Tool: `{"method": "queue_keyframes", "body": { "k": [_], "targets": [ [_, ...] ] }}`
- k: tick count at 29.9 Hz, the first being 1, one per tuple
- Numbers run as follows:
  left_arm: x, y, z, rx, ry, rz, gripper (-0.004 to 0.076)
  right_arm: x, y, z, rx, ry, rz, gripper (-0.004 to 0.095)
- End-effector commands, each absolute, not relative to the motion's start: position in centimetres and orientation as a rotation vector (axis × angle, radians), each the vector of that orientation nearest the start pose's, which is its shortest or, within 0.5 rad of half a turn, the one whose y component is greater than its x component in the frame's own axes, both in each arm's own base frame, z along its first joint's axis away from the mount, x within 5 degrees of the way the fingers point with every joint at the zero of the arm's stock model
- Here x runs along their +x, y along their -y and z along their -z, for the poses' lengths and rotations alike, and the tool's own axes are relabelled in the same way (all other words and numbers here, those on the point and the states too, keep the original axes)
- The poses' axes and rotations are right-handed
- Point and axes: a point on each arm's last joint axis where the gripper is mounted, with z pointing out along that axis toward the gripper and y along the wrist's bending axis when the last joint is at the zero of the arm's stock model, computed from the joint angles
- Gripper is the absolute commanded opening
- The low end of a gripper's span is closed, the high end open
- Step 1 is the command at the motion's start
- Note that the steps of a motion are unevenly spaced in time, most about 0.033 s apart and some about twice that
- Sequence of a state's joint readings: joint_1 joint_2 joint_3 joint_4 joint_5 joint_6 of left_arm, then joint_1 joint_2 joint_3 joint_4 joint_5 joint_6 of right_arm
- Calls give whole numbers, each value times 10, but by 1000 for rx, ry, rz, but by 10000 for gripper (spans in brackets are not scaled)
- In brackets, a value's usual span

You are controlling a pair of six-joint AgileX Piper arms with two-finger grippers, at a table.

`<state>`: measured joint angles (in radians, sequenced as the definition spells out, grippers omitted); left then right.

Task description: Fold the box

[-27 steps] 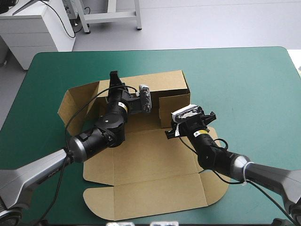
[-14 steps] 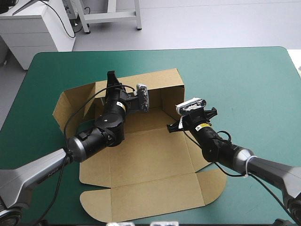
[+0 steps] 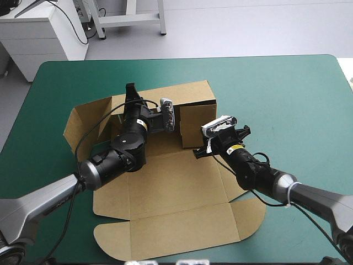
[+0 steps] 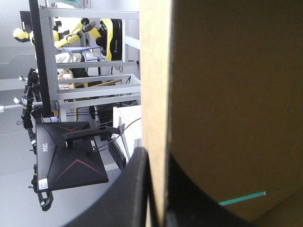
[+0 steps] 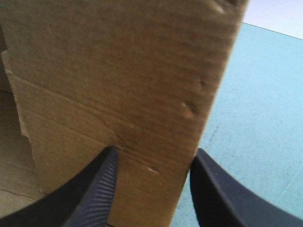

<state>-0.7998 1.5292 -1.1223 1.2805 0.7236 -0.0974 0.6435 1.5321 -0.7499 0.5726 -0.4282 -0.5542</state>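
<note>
L gripper (image 4: 156, 156) clamps box (image 3: 176, 182) wall, 11 o'clock. R gripper (image 5: 154, 151), fingers apart, against 1 o'clock flap (image 5: 118, 71). Risk: unheld, flap may spring flat.

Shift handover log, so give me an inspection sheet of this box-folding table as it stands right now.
surface: teal-green cover, the board sheet lying on it.
job's things: brown box partly folded; rear wall and right side flap raised, near panels flat.
clutter: nothing seen.
grippers: left gripper shut on the rear wall; right gripper open, side flap just ahead of it.
cables: none but the robot's own.
surroundings: white drawer cabinet and metal stand beyond the table.
</note>
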Motion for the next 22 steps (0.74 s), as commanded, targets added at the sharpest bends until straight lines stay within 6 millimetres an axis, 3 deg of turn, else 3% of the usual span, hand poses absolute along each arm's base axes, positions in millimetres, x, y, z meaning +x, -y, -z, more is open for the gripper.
{"method": "queue_keyframes", "body": {
  "k": [1, 9, 13, 19, 21, 22],
  "targets": [
    [268, 201, -328, 1412, -1493, -841, 11, 270, -177, -263, -469, -1710, -206, 573],
    [268, 201, -328, 1405, -1497, -834, 11, 294, -189, -253, -460, -1806, -246, 582],
    [268, 201, -328, 1405, -1497, -834, 11, 314, -187, -249, -412, -1840, -247, 581],
    [268, 201, -328, 1405, -1497, -834, 11, 322, -183, -254, -405, -1850, -245, 580],
    [268, 201, -328, 1405, -1497, -834, 11, 321, -184, -252, -417, -1863, -248, 541],
    [268, 201, -328, 1405, -1498, -836, 11, 321, -184, -252, -422, -1871, -251, 471]
  ]
}}
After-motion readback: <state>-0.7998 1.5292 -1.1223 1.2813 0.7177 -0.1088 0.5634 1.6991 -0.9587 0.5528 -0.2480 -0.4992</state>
